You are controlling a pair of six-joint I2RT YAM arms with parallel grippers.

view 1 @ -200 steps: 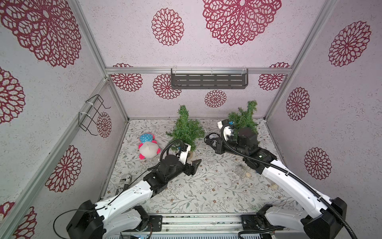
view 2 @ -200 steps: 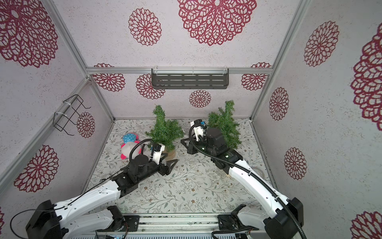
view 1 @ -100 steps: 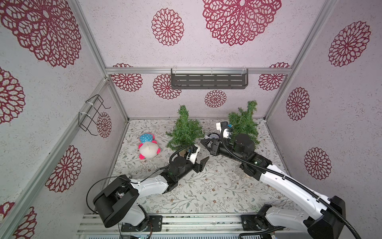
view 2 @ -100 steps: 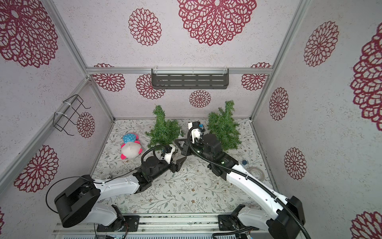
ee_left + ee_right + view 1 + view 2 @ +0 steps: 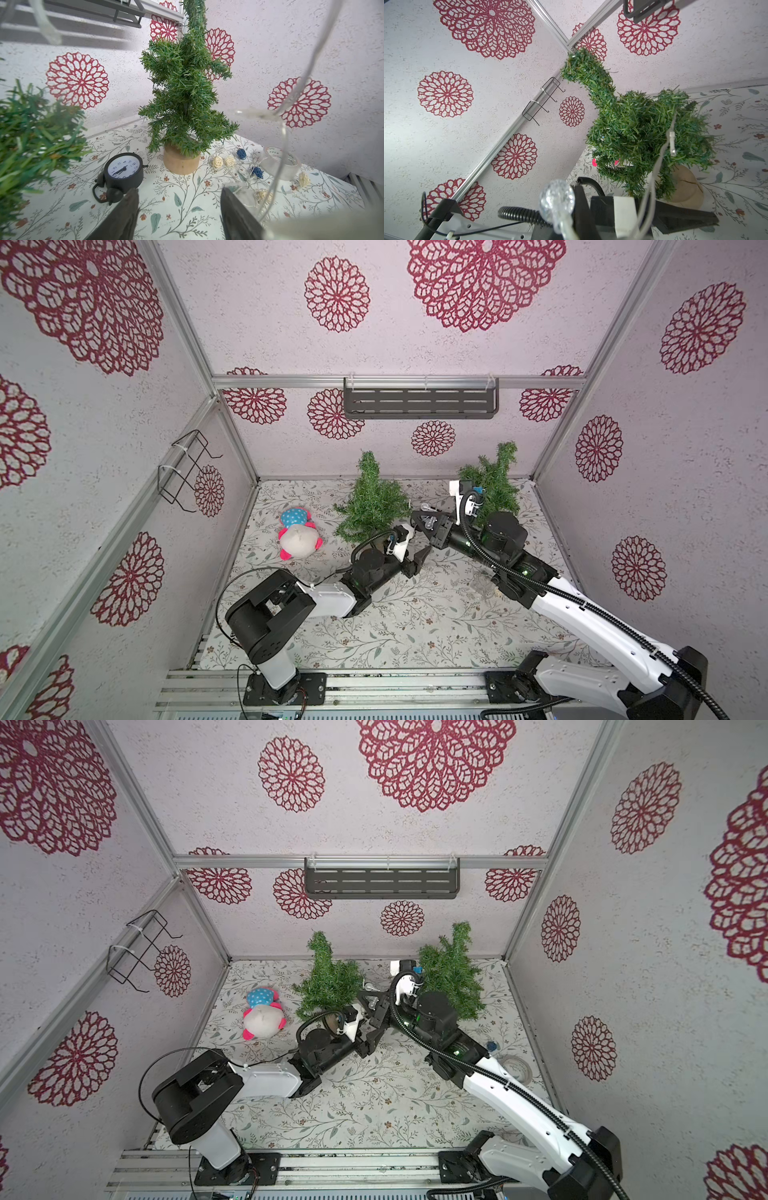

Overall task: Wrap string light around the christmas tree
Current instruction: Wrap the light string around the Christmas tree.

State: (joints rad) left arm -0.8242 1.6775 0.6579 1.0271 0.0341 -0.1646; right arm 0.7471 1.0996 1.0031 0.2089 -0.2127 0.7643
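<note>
closing in, left hand (image 5: 420,559) now nears right hand (image 5: 417,519) gripping string light (image 5: 556,199).

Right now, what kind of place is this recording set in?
Probably a robot test booth, not a home: patterned walls on an aluminium frame, two arms bolted to a front rail, staged props like a plush toy.
</note>
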